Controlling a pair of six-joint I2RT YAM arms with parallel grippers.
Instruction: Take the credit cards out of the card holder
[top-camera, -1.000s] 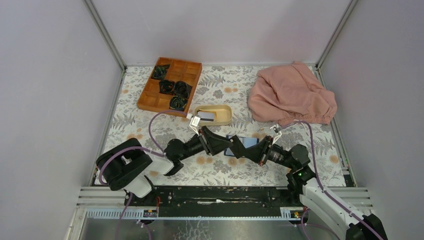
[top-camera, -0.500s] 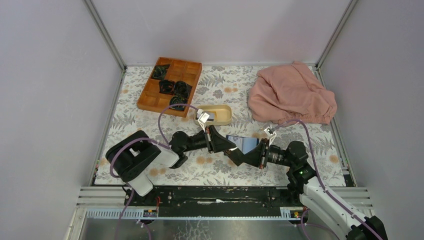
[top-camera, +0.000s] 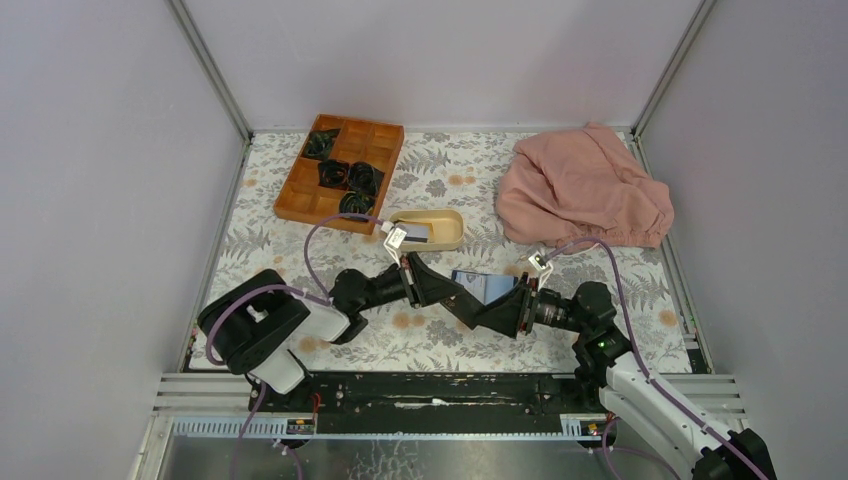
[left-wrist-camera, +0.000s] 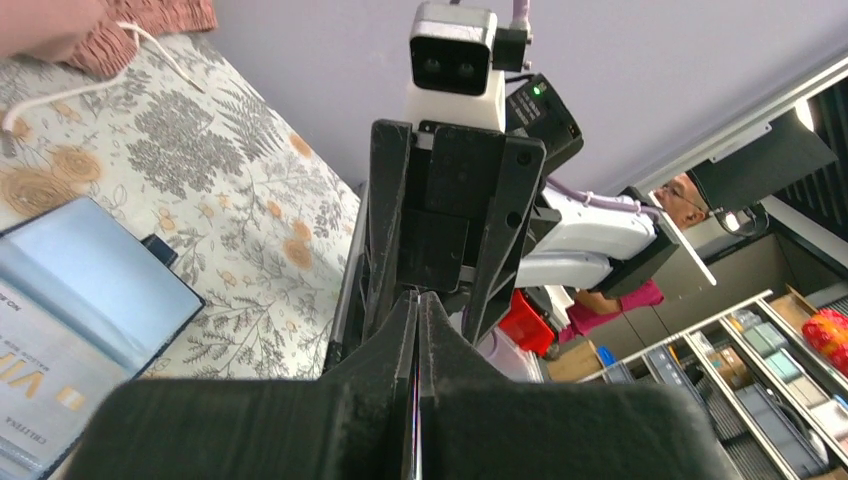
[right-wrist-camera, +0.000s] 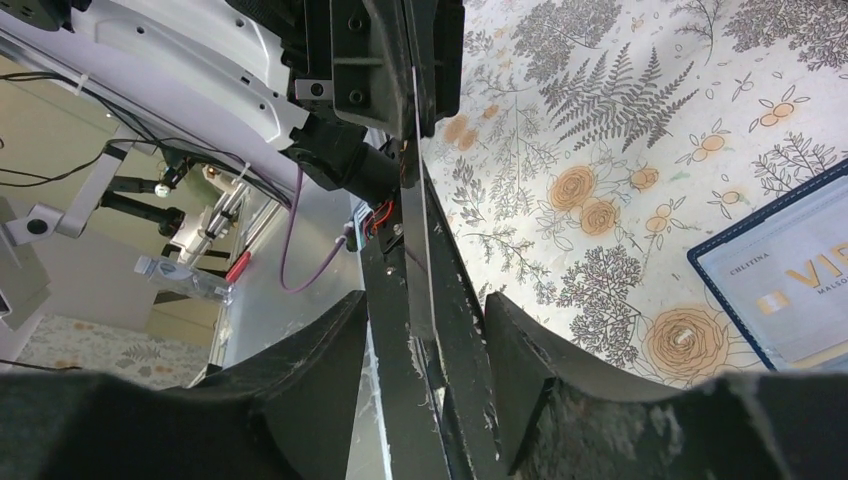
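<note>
The navy card holder lies open on the flowered table, and a pale credit card printed "VIP" sits in its light blue inside. Just in front of it the two grippers meet tip to tip above the table. My left gripper is shut on a thin credit card, seen edge-on between its fingers. My right gripper stands open; in the right wrist view its fingers straddle the left fingers and that card without touching it.
A beige oval dish with a card in it stands behind the grippers. A wooden compartment tray with dark coiled items is at the back left. A pink cloth lies at the back right. Walls enclose the table.
My left gripper has closed on the card that the right gripper held. The right gripper has opened and let go of it. Both arms shifted slightly while meeting.
</note>
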